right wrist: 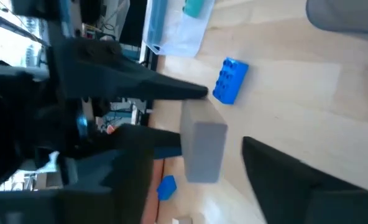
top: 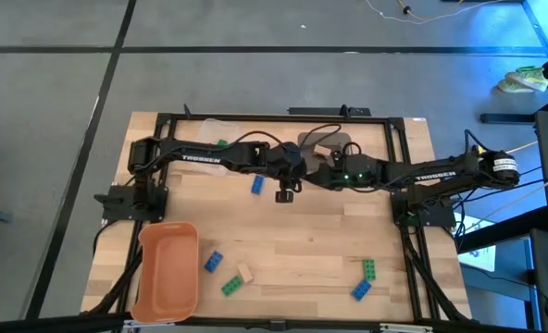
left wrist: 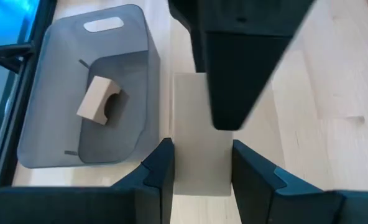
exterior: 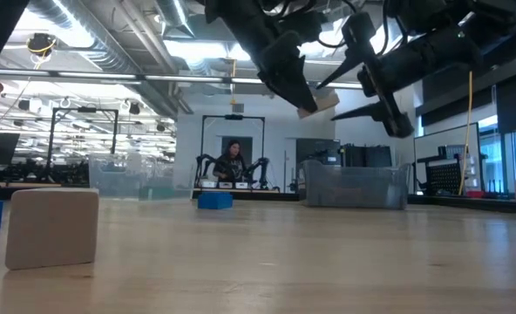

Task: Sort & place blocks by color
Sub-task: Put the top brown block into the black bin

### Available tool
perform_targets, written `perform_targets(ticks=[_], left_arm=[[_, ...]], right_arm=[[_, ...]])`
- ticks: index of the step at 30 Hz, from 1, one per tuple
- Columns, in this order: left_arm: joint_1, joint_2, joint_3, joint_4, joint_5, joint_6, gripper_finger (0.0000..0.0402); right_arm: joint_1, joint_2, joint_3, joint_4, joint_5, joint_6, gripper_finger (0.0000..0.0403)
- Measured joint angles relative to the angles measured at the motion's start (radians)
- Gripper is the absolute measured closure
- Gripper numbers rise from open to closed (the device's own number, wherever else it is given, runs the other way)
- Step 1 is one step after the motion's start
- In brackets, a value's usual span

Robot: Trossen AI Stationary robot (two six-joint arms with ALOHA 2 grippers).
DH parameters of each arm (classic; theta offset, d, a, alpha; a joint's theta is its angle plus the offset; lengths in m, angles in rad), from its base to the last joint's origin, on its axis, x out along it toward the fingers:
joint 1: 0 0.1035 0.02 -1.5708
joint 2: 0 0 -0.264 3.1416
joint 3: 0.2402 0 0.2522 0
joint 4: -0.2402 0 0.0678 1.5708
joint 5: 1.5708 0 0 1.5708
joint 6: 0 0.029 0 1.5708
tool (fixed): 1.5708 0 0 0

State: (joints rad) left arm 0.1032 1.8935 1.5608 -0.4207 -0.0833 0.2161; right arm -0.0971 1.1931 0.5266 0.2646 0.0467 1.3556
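The left gripper (left wrist: 201, 152) is clamped on a pale tan block (left wrist: 187, 112). It holds the block up in the air, just beside the grey bin (top: 322, 141), on the side nearer the orange bin (top: 168, 268). The right gripper (right wrist: 199, 140) is at the same spot. Its fingers are apart, one on each side of the same block, and one finger has a gap next to the block.

Inside the grey bin lies another tan block (left wrist: 99, 99), tipped on its side.

A blue block (top: 256, 184) lies flat on the bench (top: 311, 240), near the grey bin and close to the two grippers. On the same side of the left arm as the grey bin, nearer the arm's base, sits a clear bin (top: 209, 128) with a green block (top: 222, 143) in it.

Well apart from the grey bin, at the bench's other edge, more blocks lie loose. A blue one (top: 213, 262), a tan one (top: 244, 273) and a green one (top: 230, 287) sit just beside the orange bin. A green one (top: 369, 269) and a blue one (top: 360, 290) sit together farther along.
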Motion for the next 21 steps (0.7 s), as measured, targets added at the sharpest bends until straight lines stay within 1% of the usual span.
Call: perform_targets(ticks=[2,7,14,15,18,21], left_arm=[[0.000,0.000,0.000,-0.003,0.001,0.000,0.0292],[-0.001,0.000,0.000,-0.003,-0.008,-0.001,0.0292],[0.000,0.000,0.000,0.004,-0.007,0.003,0.0291],[0.000,0.000,0.000,0.005,-0.008,-0.001,0.0283],[0.005,-0.002,0.000,0.004,0.007,-0.010,0.0239],[0.026,-0.031,0.000,-0.057,0.039,-0.045,0.0199]], right_arm=[[0.000,0.000,0.000,0.004,0.015,0.001,0.0214],[0.000,0.000,0.001,0.009,0.036,0.006,0.0344],[-0.001,-0.001,0.001,0.010,0.027,0.000,0.0346],[-0.002,-0.002,0.001,0.010,0.026,-0.005,0.0346],[-0.002,-0.025,0.001,-0.010,0.013,-0.059,0.0346],[-0.033,-0.076,0.001,-0.078,-0.005,-0.107,0.0346]])
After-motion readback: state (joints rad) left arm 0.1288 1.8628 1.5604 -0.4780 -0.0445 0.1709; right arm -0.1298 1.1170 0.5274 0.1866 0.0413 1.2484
